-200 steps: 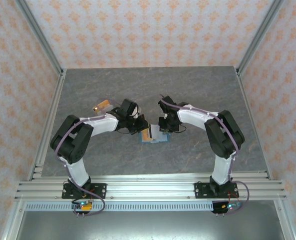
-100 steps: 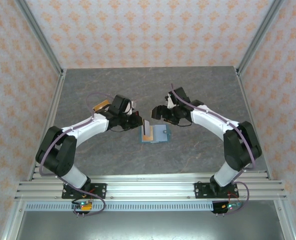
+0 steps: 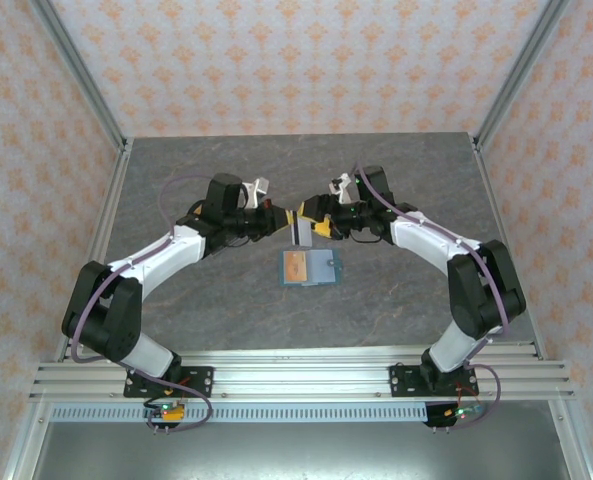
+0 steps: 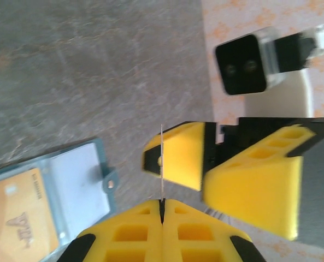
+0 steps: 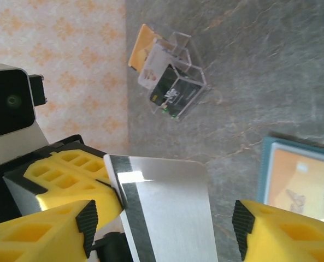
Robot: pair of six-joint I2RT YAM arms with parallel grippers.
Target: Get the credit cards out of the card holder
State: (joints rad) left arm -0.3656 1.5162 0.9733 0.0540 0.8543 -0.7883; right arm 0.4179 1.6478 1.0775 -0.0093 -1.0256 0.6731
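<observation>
Lying flat and open on the grey surface, closest to the arm bases, is the card holder. An orange card sits in one of its pockets. That card is not out yet, so I think the job is not done.

A bit farther back, the two hands meet in the air above the surface. The left hand is shut tight on one edge of a silver card with a dark stripe. It holds the card up off the surface, maybe so the other hand can get at it. The right hand is wide open, with one finger on each side of the card. It grips nothing. I think this is a swap from hand to hand.

Off to the left, near the left arm, stands a clear box. It has an orange card, a white card and a dark card in it. It looks like the place for pulled-out cards. The left hand and arm are between the right hand and the box, so they may block a straight path there.
</observation>
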